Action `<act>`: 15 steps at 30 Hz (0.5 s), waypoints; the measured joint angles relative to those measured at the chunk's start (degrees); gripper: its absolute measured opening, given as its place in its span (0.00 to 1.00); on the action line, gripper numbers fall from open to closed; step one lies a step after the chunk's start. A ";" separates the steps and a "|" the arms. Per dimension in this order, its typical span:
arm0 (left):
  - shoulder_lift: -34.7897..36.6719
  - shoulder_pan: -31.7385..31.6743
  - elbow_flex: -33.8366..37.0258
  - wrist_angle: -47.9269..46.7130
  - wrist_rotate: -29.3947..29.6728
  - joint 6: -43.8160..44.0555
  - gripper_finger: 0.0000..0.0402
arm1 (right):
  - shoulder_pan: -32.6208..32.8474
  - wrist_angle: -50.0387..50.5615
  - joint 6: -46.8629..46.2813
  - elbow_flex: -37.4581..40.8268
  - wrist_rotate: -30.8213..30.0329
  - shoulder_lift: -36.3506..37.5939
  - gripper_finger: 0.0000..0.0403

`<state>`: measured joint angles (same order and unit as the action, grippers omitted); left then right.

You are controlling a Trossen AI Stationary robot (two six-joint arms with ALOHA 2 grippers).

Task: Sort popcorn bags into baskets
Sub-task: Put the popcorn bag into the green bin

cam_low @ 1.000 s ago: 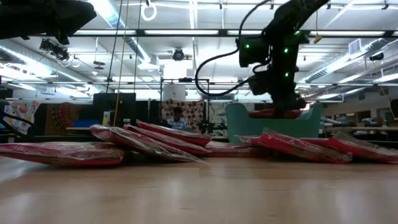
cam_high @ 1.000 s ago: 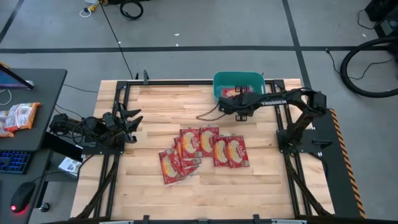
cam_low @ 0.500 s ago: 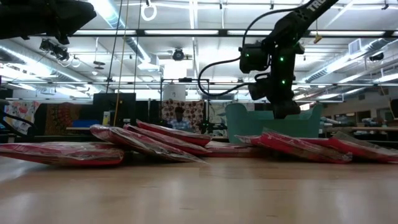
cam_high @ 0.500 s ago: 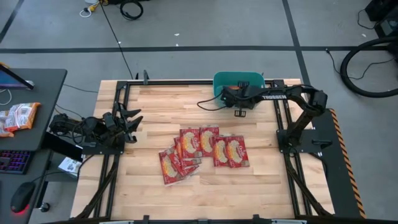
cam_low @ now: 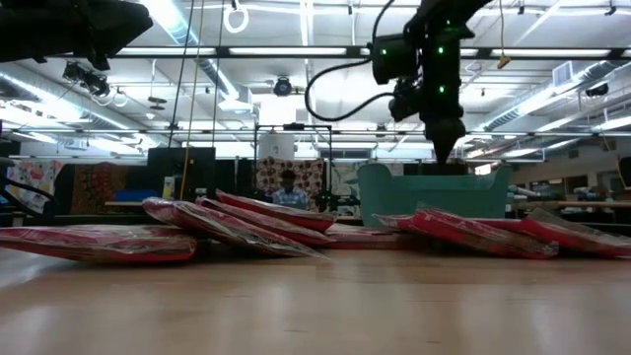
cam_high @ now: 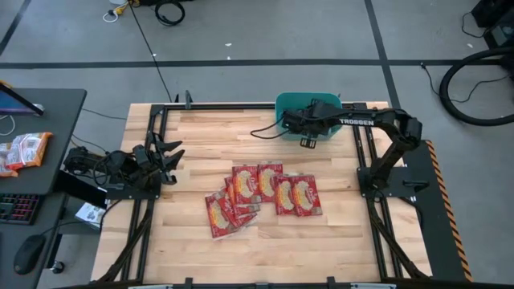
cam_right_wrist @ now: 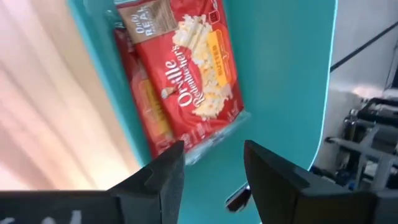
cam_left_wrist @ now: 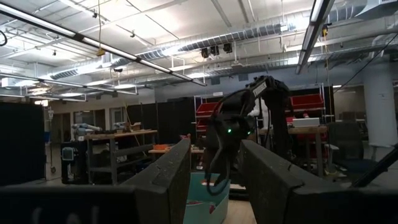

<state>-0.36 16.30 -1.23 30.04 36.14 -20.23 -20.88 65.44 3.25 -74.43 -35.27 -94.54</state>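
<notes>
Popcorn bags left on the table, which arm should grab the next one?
Probably the right. Its open, empty hand is above the teal basket, with the popcorn bags lying below that basket in the high view. The left hand waits at the table's left edge.

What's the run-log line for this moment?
right claw: open, above teal basket | popcorn bag: lying in basket | left claw: open, idle at table's left edge | pile: mid-table

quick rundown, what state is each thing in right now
right gripper: open, empty, above the teal basket
left gripper: open, empty, parked at the table's left edge
teal basket: holds popcorn bags
bags in basket: lying flat
popcorn bags on table: overlapping, unsorted
</notes>
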 joint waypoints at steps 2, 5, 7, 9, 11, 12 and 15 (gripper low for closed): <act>-0.02 0.00 0.00 -0.02 0.00 0.06 0.36 | 0.97 2.80 -3.44 -1.47 1.02 0.00 0.42; -0.02 0.00 0.00 -0.04 0.00 0.08 0.36 | 2.62 6.77 -8.39 -3.74 3.98 0.00 0.42; -0.02 0.00 0.00 -0.07 0.00 0.09 0.36 | 3.91 9.37 -11.62 -5.16 6.18 0.00 0.42; -0.02 0.02 0.00 -0.09 0.02 0.09 0.36 | 5.26 11.69 -14.86 -6.48 7.23 0.00 0.42; -0.02 0.02 0.00 -0.26 0.00 0.09 0.36 | 6.70 13.34 -17.91 -7.32 8.44 0.00 0.42; -0.02 0.00 0.00 -0.32 0.02 0.11 0.36 | 7.47 13.41 -19.44 -7.53 9.14 0.00 0.42; -0.01 0.02 0.00 -0.31 0.00 0.11 0.36 | 10.29 12.71 -24.81 -7.94 12.43 0.04 0.42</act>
<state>-0.37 16.31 -1.23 29.74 36.14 -20.12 -10.59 78.15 -21.56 -82.37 -22.84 -94.50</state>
